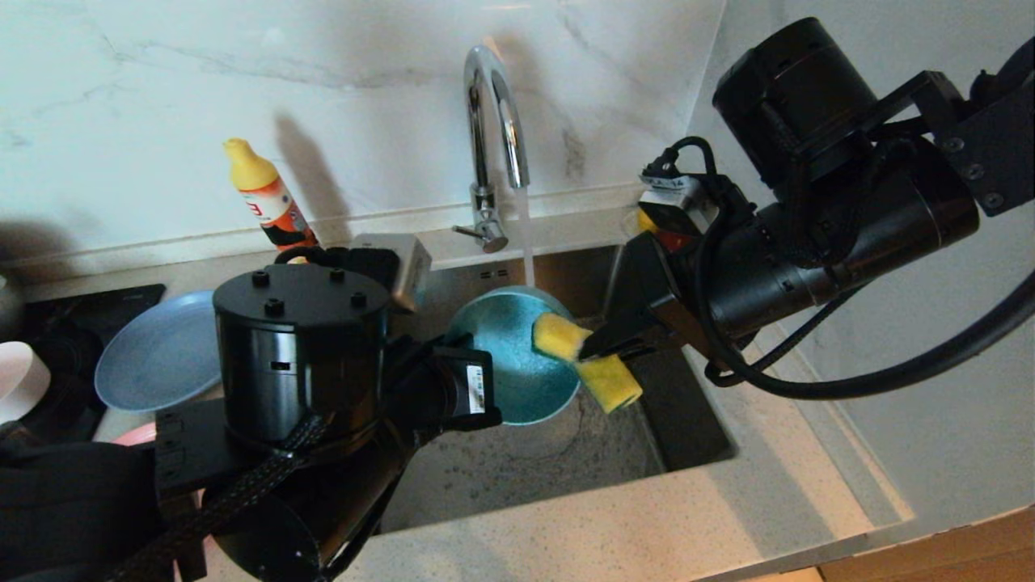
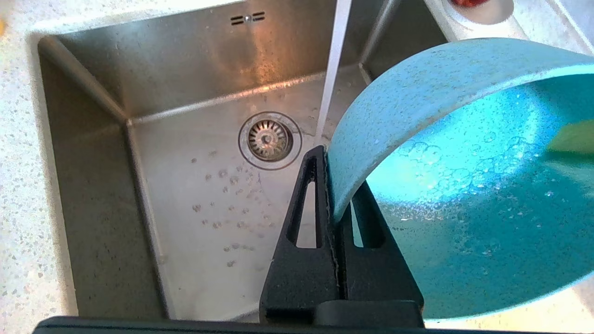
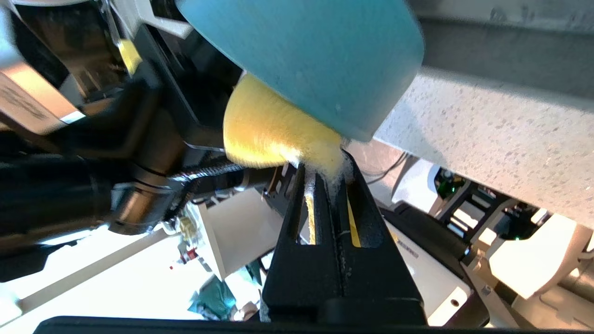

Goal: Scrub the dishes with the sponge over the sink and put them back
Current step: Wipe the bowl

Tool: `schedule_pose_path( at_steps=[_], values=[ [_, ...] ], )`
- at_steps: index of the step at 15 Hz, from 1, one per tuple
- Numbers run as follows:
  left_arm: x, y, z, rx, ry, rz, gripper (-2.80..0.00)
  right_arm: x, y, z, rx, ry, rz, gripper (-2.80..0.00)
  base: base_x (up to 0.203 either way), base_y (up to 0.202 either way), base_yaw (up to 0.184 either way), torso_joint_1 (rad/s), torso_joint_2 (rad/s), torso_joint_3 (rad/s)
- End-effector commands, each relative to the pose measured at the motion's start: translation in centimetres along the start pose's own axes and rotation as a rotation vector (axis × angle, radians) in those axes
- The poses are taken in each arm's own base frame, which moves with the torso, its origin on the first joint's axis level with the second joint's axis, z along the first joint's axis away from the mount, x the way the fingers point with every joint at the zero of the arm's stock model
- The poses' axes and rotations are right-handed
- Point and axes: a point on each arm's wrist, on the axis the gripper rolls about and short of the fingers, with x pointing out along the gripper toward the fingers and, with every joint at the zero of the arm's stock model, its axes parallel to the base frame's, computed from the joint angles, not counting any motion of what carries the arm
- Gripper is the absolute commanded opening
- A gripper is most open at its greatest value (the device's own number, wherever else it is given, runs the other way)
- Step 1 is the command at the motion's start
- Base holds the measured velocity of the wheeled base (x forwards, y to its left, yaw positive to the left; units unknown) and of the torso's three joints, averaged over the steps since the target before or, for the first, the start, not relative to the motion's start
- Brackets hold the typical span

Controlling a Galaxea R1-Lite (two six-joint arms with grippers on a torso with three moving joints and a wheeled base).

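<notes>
- While water ran from the faucet (image 1: 495, 121) at twelve o'clock, the left gripper (image 2: 335, 204) was clenched on the rim of the teal bowl (image 1: 509, 356), holding it tilted on edge above the sink (image 1: 566, 461).
- In the left wrist view, the bowl's wall sat pinched between the two black fingers (image 2: 308, 218), soap bubbles clung to its inside, and the drain (image 2: 269, 139) lay below beside the thin stream of water.
- The right gripper (image 1: 618, 343), reaching in from three o'clock, was clamped tight on the sponge (image 1: 586, 360), squeezing it at the middle so both yellow ends bulged out.
- One end of the sponge pressed against the inside of the bowl near its three o'clock rim; the other end hung outside the rim over the sink.
- From the right wrist view, the sponge met the bowl's edge right at the fingertips.
- Over at nine o'clock, the blue-grey plate (image 1: 158, 356) rested on the tabletop (image 1: 647, 525), with a pale bowl (image 1: 20, 380) further out and a sliver of the pink plate (image 1: 137, 436) peeking from behind the left arm.
- A yellow-capped orange bottle (image 1: 267, 198) stood at the back, near eleven o'clock.
</notes>
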Motion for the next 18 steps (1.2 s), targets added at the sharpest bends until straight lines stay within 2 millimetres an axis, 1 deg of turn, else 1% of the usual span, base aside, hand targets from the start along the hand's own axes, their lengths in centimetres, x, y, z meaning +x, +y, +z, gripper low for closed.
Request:
schedule_pose_path(
  at_steps=[1, 6, 7, 8, 14, 16, 18],
  values=[
    [0.0, 0.0, 0.4, -0.012, -0.015, 0.004, -2.80, 1.2, 0.0, -0.3, 0.007, 0.039, -0.006, -2.80, 0.000, 0.000, 0.000, 0.000, 0.00, 0.000],
    [0.3, 0.1, 0.8, -0.023, -0.026, 0.012, -2.80, 3.7, 0.6, -1.2, -0.007, 0.117, -0.012, -2.80, 0.000, 0.000, 0.000, 0.000, 0.00, 0.000],
    [0.3, 0.2, 0.9, -0.024, -0.027, 0.015, -2.80, 3.8, 0.6, -1.3, -0.008, 0.122, -0.012, -2.80, 0.000, 0.000, 0.000, 0.000, 0.00, 0.000],
    [0.4, 0.3, 0.9, -0.026, -0.029, 0.019, -2.80, 4.5, 0.7, -1.6, -0.012, 0.140, -0.015, -2.80, 0.000, 0.000, 0.000, 0.000, 0.00, 0.000],
    [0.6, 0.3, 0.8, -0.029, -0.026, 0.023, -2.80, 7.2, 1.6, -2.7, -0.044, 0.200, -0.014, -2.80, 0.000, 0.000, 0.000, 0.000, 0.00, 0.000],
    [0.8, 0.2, 0.7, -0.030, -0.022, 0.022, -2.80, 7.4, 1.6, -2.7, -0.048, 0.203, -0.013, -2.80, 0.000, 0.000, 0.000, 0.000, 0.00, 0.000],
    [0.8, 0.2, 0.6, -0.029, -0.018, 0.023, -2.80, 6.7, 1.9, -2.7, -0.059, 0.191, -0.003, -2.80, 0.000, 0.000, 0.000, 0.000, 0.00, 0.000]
  ],
)
